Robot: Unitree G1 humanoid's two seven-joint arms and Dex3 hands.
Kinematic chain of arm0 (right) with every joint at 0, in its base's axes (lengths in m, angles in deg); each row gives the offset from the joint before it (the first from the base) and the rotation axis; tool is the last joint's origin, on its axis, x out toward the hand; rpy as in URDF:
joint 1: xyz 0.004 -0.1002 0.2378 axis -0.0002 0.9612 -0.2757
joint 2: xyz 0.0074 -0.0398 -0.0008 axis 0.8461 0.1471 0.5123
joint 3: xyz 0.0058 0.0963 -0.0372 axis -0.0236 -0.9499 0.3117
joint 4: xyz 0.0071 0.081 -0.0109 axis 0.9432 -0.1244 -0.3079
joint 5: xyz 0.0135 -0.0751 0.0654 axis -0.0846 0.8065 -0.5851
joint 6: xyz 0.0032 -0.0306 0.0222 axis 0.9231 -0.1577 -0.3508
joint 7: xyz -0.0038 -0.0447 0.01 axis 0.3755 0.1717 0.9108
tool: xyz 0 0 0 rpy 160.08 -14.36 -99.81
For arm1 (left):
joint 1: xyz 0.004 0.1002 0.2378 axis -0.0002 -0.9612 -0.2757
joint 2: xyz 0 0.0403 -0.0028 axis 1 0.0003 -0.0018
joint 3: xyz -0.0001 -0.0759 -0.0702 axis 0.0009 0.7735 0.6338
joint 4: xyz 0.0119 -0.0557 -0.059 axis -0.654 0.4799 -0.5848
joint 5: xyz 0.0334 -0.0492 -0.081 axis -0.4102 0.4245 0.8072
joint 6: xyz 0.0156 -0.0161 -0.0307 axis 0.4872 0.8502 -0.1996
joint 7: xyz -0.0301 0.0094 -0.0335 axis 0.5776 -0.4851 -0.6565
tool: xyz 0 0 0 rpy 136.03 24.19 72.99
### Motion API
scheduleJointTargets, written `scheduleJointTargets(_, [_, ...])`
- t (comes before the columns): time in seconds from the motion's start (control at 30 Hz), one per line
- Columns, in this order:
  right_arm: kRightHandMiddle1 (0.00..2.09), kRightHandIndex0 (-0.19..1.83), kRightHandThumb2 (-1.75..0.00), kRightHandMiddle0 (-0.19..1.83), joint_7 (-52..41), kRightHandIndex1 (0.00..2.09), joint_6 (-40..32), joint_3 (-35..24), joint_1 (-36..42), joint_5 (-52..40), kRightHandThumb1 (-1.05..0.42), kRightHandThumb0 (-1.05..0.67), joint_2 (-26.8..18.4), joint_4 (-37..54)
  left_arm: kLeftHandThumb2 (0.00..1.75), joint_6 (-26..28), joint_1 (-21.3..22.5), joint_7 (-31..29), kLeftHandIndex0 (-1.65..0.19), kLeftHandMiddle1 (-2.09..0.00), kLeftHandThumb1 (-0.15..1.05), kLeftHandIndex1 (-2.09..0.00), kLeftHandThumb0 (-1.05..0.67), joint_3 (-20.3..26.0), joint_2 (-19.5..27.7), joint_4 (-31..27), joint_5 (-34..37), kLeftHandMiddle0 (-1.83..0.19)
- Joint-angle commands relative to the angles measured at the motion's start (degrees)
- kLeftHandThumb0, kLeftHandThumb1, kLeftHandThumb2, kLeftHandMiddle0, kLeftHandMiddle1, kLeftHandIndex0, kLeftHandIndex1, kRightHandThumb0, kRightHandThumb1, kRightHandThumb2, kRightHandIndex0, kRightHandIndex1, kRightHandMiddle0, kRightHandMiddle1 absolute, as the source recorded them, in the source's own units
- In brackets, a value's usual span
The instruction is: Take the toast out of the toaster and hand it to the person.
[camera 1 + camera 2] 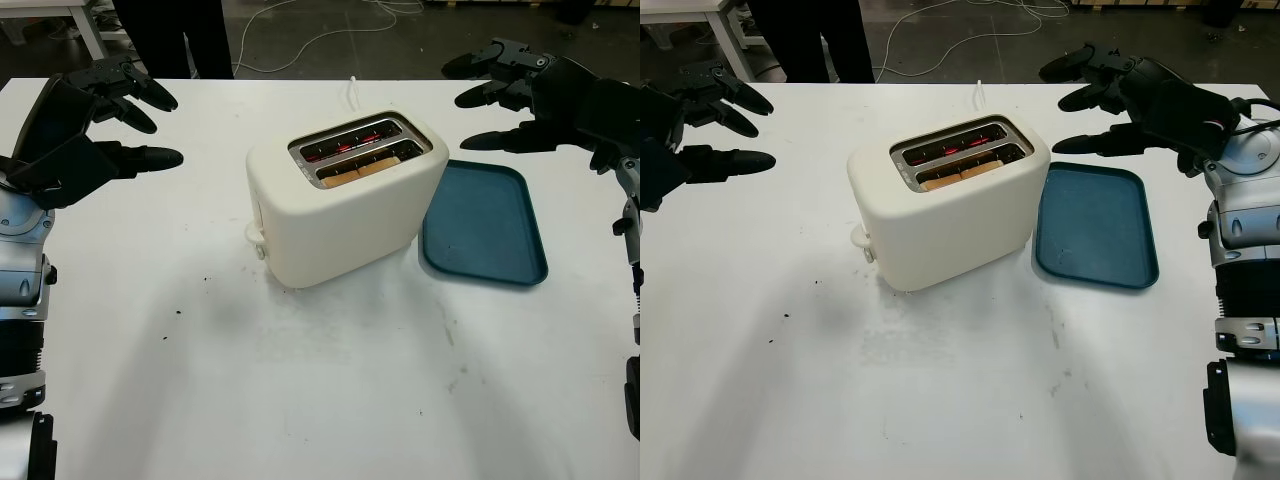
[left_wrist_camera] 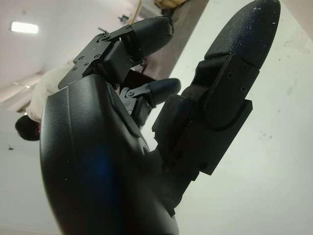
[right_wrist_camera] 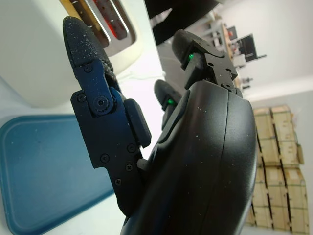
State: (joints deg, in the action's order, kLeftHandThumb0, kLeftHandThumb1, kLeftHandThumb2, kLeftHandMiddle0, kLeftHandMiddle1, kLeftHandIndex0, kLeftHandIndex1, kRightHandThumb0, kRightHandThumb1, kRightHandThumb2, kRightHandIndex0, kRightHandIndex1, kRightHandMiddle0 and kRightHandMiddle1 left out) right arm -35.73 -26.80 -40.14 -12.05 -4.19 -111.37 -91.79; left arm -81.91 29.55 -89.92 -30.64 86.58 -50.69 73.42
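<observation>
A cream two-slot toaster (image 1: 340, 205) stands mid-table, its elements glowing red. Toast (image 1: 362, 166) sits low in the nearer slot, just its brown top edge showing. My left hand (image 1: 130, 125) hovers open above the table's far left, well away from the toaster. My right hand (image 1: 500, 95) is open above the far right, over the back edge of the tray and clear of the toaster (image 3: 105, 29). A person (image 1: 170, 35) in dark trousers stands beyond the table's far edge, at the left.
A blue tray (image 1: 485, 225) lies flat just right of the toaster. A white cord (image 1: 352, 92) runs from behind the toaster off the table's far edge. Dark crumbs (image 1: 180, 310) dot the white table (image 1: 300, 400).
</observation>
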Motion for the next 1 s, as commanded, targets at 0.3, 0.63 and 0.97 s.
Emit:
scheduleJointTargets(0.3, [0.68, 0.0, -0.01, 0.04, 0.4, 0.79, -0.3, -0.1, -0.1, -0.3, -0.79, -0.75, 0.1, 0.5, 0.0, -0.3, -0.1, 0.4, -0.51, -1.27, 0.72, -1.11, -1.05, 0.4, -0.1, -0.1, 0.5, -0.47])
scheduleJointTargets(0.63, [0.67, 0.0, 0.0, 0.04, 0.0, 0.79, -1.1, -0.4, -0.1, -1.0, -0.78, -0.72, 0.2, 0.7, 0.0, 1.4, -0.2, 0.2, -0.5, -1.26, 0.72, -1.1, -1.05, 0.7, -0.2, -1.0, 1.0, -0.46])
scheduleJointTargets(0.97, [0.67, 0.0, 0.0, 0.05, 0.5, 0.8, -0.1, -0.1, -0.1, -0.3, -0.78, -0.73, 0.1, 0.7, 0.01, 0.0, 0.0, 0.5, -0.51, -1.27, 0.73, -1.1, -1.05, 0.3, 0.3, -0.5, -0.2, -0.48])
